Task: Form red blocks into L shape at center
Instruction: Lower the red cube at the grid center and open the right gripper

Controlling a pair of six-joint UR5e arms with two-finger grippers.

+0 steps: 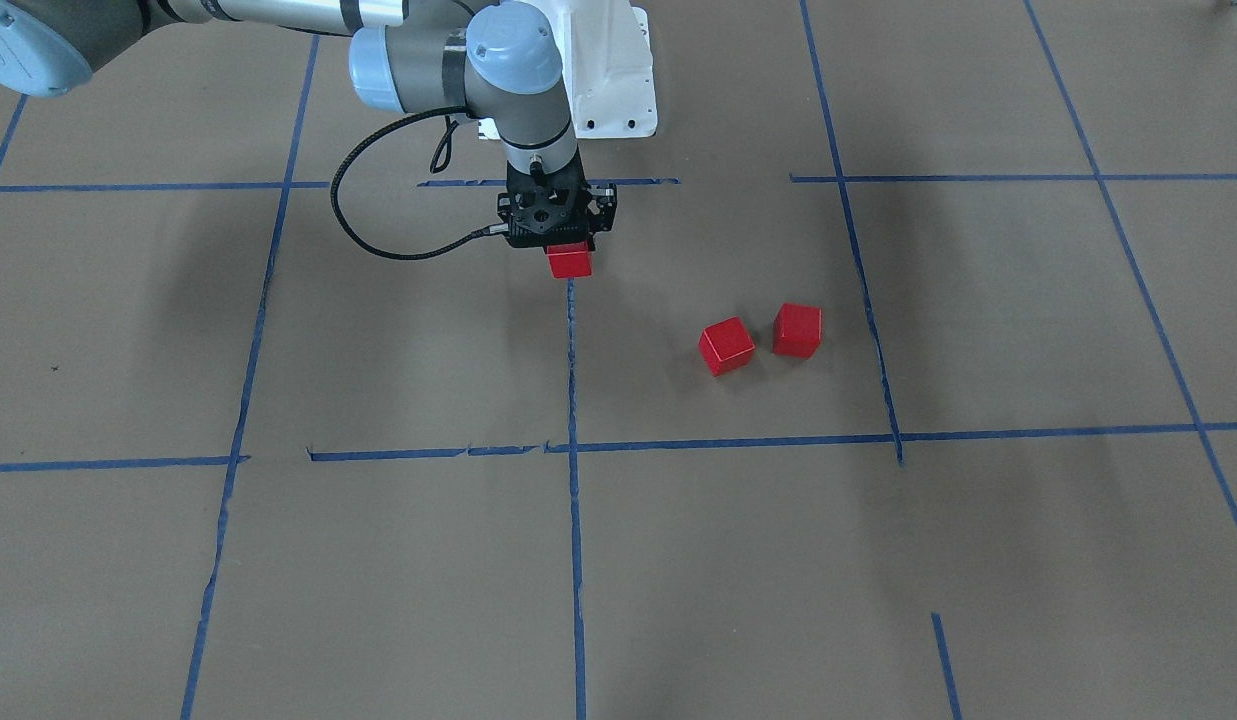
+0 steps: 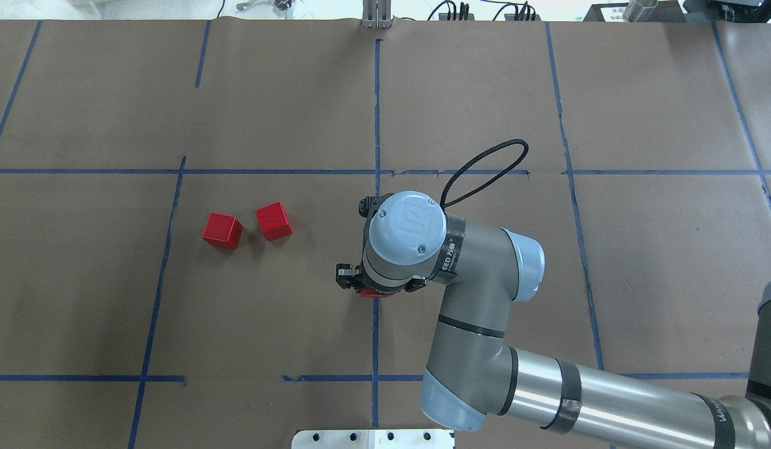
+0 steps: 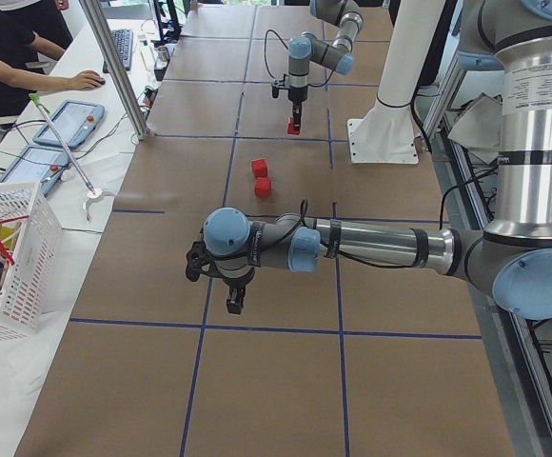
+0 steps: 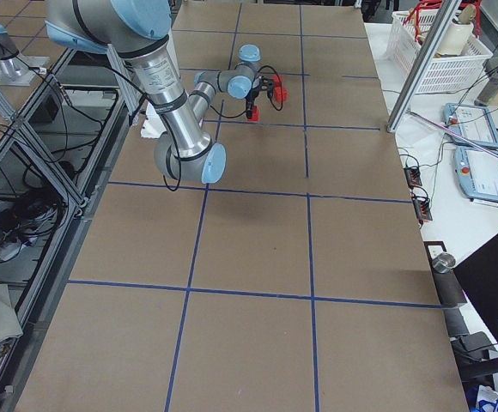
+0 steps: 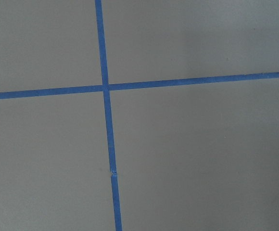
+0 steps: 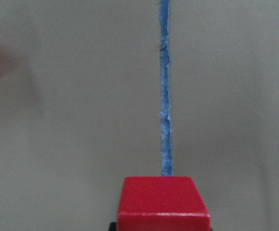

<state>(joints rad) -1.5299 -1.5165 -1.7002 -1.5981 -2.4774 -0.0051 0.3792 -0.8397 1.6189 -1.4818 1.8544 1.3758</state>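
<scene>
Right gripper point(image 1: 566, 240) clamps one red block point(image 1: 569, 263) at the middle tape line point(image 1: 572, 360), seemingly the L's start. Second block point(image 1: 727, 346) and third block point(image 1: 798, 330) wait aside, unplaced. Whether the left gripper point(image 3: 231, 304) is open cannot be told.

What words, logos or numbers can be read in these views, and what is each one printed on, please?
"UR" logo: pale blue round cap on the right arm's wrist joint.
"EED", with the rest cut off: black band beside that cap.
Too small to read: white printed label on the near arm's upright silver tube.
No text: the glossy red cubes.
</scene>
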